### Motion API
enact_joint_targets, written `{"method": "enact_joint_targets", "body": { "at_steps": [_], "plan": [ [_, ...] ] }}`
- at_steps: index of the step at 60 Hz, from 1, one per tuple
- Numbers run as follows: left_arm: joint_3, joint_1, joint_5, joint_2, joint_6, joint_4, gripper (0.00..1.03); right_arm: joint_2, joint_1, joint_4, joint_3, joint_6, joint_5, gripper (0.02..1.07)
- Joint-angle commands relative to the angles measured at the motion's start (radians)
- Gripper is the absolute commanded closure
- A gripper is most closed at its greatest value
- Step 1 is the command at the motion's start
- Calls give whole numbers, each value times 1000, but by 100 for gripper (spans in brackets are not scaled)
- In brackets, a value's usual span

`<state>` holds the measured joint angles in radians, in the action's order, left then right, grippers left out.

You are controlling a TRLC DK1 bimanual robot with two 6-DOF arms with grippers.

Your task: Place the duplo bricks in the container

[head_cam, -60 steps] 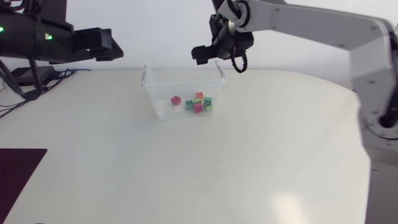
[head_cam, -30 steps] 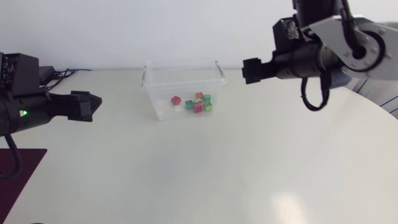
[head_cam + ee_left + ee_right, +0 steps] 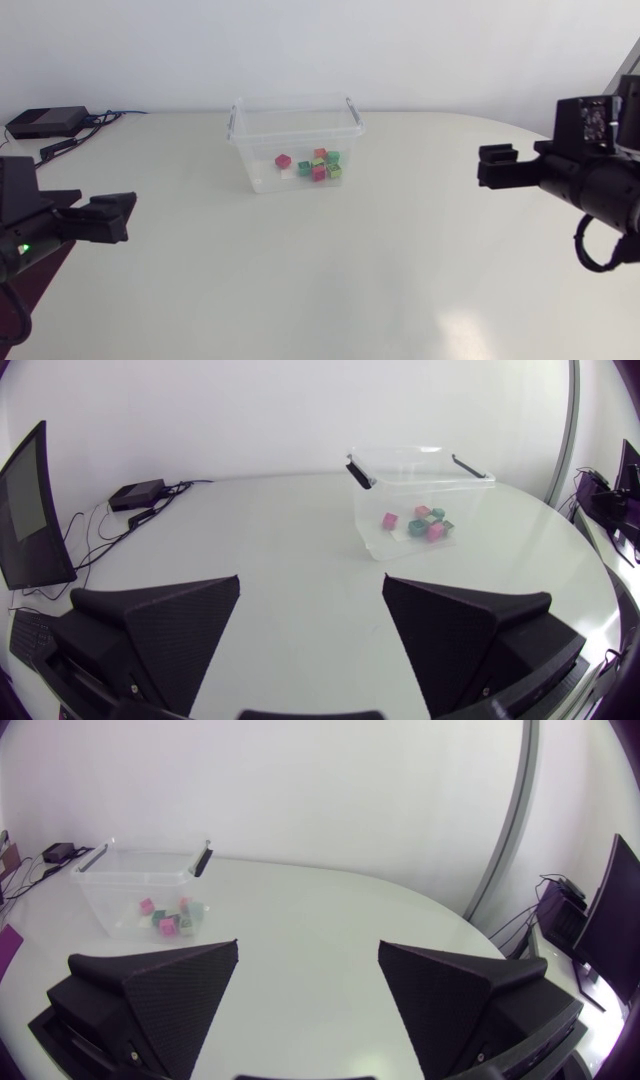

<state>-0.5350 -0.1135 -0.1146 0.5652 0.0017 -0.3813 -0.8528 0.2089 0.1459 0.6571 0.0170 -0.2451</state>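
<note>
**No legible writing**

No text, label, brand, number or sign can be read in any of the views. The transparent plastic container (image 3: 243,150) and the small coloured duplo bricks (image 3: 318,165) lying in it show no print that can be made out. A pale patch (image 3: 598,120) on the black housing of the right arm (image 3: 600,180) bears specks too small to read.
</note>
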Motion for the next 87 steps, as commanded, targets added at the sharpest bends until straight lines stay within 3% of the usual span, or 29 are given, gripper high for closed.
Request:
{"method": "enact_joint_targets", "body": {
  "at_steps": [1, 18, 76, 87],
  "plan": [
    [55, 21, -7, -51, 32, 22, 3, 74, -28, -22, -68, 35, -22, 6],
    [201, 90, -7, -231, 77, 111, 3, 353, -143, -88, -261, 86, -26, 6],
    [534, 113, 114, -565, -2, 381, 4, 852, -209, -146, -656, -17, 245, 6],
    [535, 113, 115, -565, -2, 381, 4, 853, -209, -146, -657, -17, 245, 6]
  ]
}}
